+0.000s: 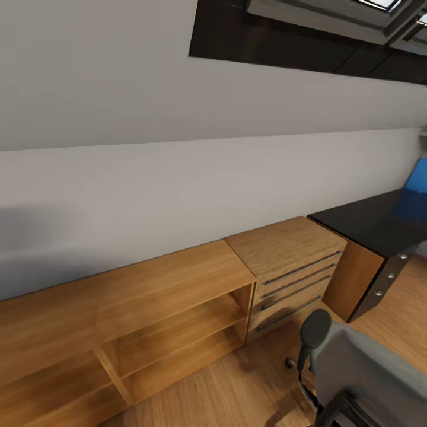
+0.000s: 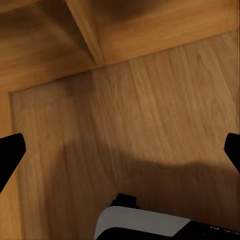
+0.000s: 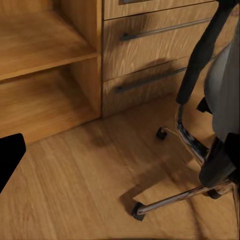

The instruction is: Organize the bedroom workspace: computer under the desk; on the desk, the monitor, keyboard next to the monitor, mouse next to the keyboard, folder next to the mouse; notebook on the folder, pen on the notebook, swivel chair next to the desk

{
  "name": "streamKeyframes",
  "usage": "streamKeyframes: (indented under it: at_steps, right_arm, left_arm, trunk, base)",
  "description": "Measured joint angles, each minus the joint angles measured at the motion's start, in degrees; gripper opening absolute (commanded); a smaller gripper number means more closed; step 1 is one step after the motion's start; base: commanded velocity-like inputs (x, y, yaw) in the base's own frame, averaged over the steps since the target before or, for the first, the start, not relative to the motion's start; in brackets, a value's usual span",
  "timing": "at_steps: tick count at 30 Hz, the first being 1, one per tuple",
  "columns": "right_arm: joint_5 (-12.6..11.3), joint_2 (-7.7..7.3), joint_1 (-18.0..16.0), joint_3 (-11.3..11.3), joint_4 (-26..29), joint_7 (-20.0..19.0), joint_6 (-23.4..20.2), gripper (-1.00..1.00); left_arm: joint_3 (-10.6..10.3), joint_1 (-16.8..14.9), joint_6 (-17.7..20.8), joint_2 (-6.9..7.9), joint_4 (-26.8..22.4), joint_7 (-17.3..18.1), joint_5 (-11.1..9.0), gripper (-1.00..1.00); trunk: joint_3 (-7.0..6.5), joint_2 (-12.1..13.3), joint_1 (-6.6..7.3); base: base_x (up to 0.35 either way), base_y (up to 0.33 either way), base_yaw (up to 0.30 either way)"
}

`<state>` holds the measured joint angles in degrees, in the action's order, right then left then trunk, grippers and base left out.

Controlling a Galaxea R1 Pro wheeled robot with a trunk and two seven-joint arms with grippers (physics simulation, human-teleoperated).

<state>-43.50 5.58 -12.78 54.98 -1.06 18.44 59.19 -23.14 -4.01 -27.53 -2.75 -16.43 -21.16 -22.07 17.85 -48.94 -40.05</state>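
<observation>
With both grippers' fingers apart and empty, the base should swing right past the swivel chair [image 1: 362,379] toward the desk [image 1: 373,228], where the blue panel [image 1: 415,193] shows.

Desk and swivel chair in view.
Black desk [image 1: 367,222] against wall, silver-knob drawer unit below; blue panel at its far end; grey swivel chair [image 1: 362,379] on floor near desk, wheeled metal base.

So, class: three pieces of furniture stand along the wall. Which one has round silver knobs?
The black desk at the right end. Its dark drawer unit has round knobs, while the light wooden chest beside it has long bar handles and the open shelf unit has none.
</observation>
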Motion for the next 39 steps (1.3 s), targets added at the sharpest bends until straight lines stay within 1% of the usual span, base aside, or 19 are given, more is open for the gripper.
streamKeyframes:
  at_steps: [12,20,32,39]
  right_arm:
    - [0.0,0.00,0.0,0.0,0.0,0.0,0.0,1.00]
    - [0.0,0.08,0.0,0.0,0.0,0.0,0.0,1.00]
    - [0.0,0.01,0.0,0.0,0.0,0.0,-0.1,1.00]
    - [-0.1,-0.03,0.0,-0.1,0.0,0.0,-0.2,1.00]
  left_arm:
    - [0.0,0.0,0.0,0.04,0.0,0.0,0.0,1.00]
    - [0.2,0.0,-0.1,0.08,0.0,-0.1,0.0,1.00]
    - [0.2,0.0,-0.1,0.09,0.0,-0.1,-0.1,1.00]
    - [0.2,0.0,-0.1,0.08,0.0,-0.1,-0.1,1.00]
  trunk:
    - [0.00,0.0,0.00]
    - [0.00,0.0,0.00]
    - [0.00,0.0,0.00]
    - [0.00,0.0,0.02]
  base:
    - [0.001,0.005,-0.300]
    - [0.000,0.180,-0.300]
    - [0.002,0.017,-0.300]
    - [0.136,0.164,-0.300]
